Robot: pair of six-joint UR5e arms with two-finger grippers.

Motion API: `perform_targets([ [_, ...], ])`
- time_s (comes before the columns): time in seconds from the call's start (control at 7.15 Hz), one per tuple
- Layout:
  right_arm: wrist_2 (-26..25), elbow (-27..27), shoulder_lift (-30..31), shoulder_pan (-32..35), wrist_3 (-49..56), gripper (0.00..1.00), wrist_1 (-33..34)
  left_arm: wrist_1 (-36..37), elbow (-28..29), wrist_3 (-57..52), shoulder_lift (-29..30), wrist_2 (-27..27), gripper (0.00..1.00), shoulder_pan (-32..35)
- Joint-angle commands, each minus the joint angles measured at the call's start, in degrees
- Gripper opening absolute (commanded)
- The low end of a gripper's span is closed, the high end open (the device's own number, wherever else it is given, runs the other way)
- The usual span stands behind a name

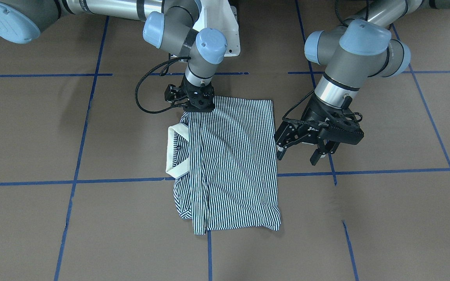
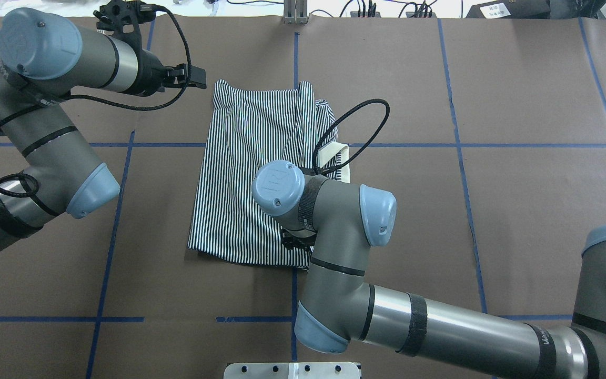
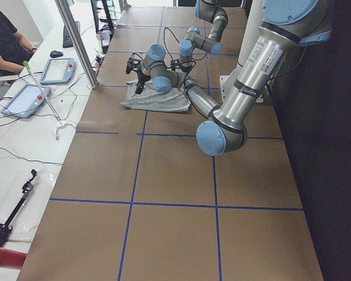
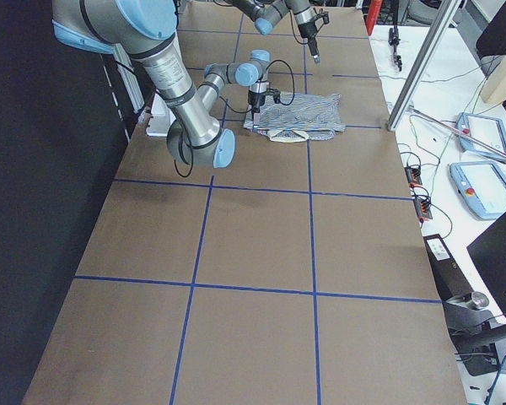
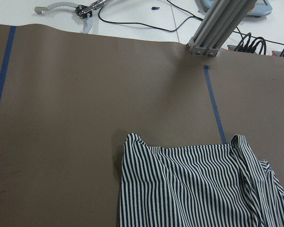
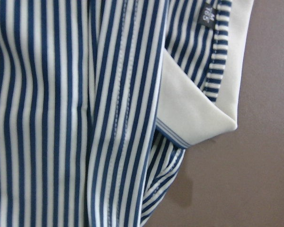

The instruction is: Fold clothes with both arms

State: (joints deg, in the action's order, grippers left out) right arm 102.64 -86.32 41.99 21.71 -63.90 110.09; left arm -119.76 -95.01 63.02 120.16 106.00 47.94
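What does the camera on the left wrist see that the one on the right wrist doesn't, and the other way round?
Only the left wrist view takes in a wide stretch of the brown table, a blue tape line, a metal post and black cables at the far edge. Only the right wrist view, very close up, shows the cream collar and a small dark label inside it. Both show the striped shirt lying on bare brown table.
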Motion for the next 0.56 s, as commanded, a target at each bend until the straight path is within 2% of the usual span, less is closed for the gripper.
perform_targets([
  [0.0, -0.1, -0.1, 0.5, 0.5, 0.1, 1.0, 0.3, 0.0, 0.0, 0.0, 0.0, 0.0, 1.0, 0.0],
  [0.14, 0.0, -0.3, 1.0, 1.0, 0.3, 1.0, 0.4, 0.0, 0.0, 0.0, 0.1, 0.0, 1.0, 0.0],
  [0.42, 0.5, -4.4, 4.7, 1.9, 0.3, 1.0, 0.4, -0.1, 0.0, -0.1, 0.4, 0.0, 1.0, 0.0],
])
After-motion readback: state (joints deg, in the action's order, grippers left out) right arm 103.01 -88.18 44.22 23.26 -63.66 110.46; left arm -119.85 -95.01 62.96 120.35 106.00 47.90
